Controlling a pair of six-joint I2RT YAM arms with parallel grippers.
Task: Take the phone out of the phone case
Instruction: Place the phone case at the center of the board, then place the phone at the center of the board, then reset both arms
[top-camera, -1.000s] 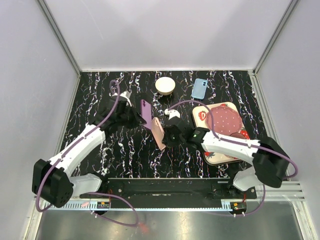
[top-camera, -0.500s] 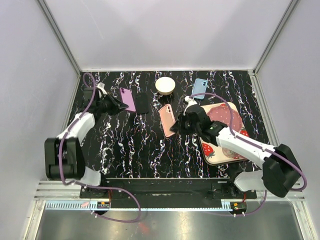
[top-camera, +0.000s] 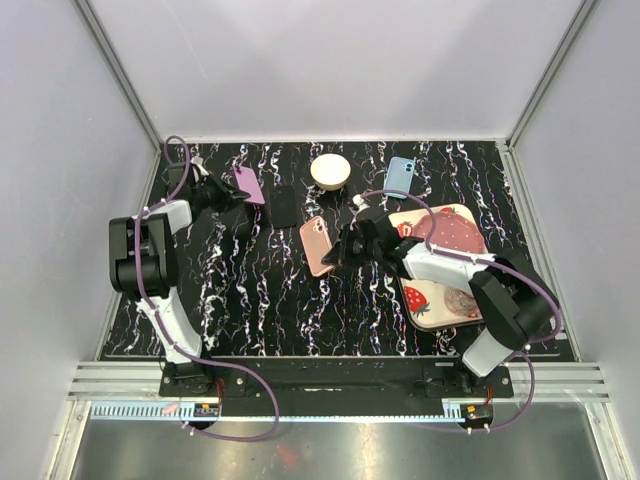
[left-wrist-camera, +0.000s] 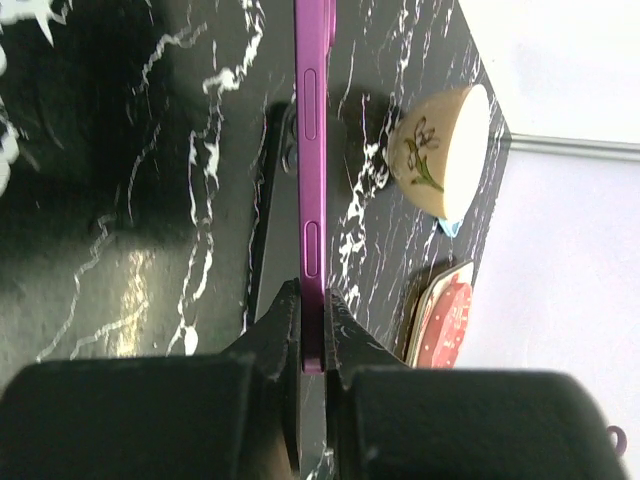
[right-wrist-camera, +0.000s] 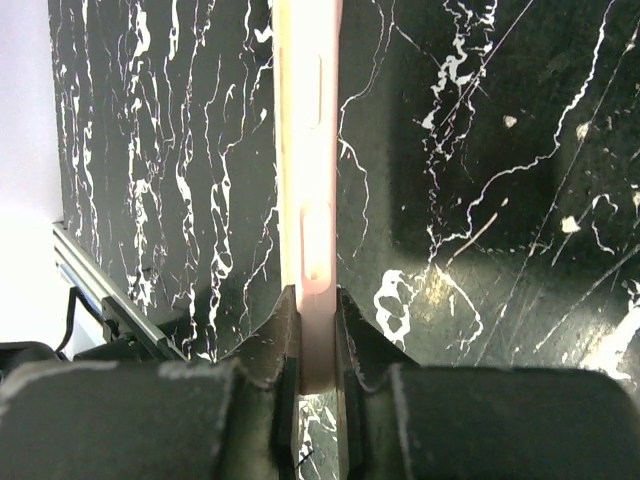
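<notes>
Left gripper (top-camera: 228, 190) is closed narrow on the purple phone (top-camera: 248, 184); in the left wrist view both fingers pinch one end of the phone (left-wrist-camera: 312, 150), seen edge-on with its side buttons showing, and the rest runs straight out ahead of the fingertips.

Right gripper (top-camera: 340, 247) is clamped on the pink case (top-camera: 317, 246); in the right wrist view the case (right-wrist-camera: 308, 150) sits edge-on between the two fingers, gripped at its near end and reaching forward from them over the marbled table (top-camera: 250, 290). From overhead I see a camera cutout in the case's face.

Phone and case are apart, one in each gripper; the grippers face roughly toward each other.

A black slab (top-camera: 283, 206) lies flat on the table just ahead of the left fingertips, under the phone's far end and between the two grippers; I cannot tell if the phone touches it.

Bowl (top-camera: 330, 171) stands beyond the slab, ahead of the left gripper and off to one side; from the left wrist it (left-wrist-camera: 445, 150) shows a flower print.

Strawberry plate (top-camera: 425, 305) lies behind the right gripper, partly under that arm; a light blue slab (top-camera: 400, 177) rests beside the plate's far edge, well off from both grippers.
</notes>
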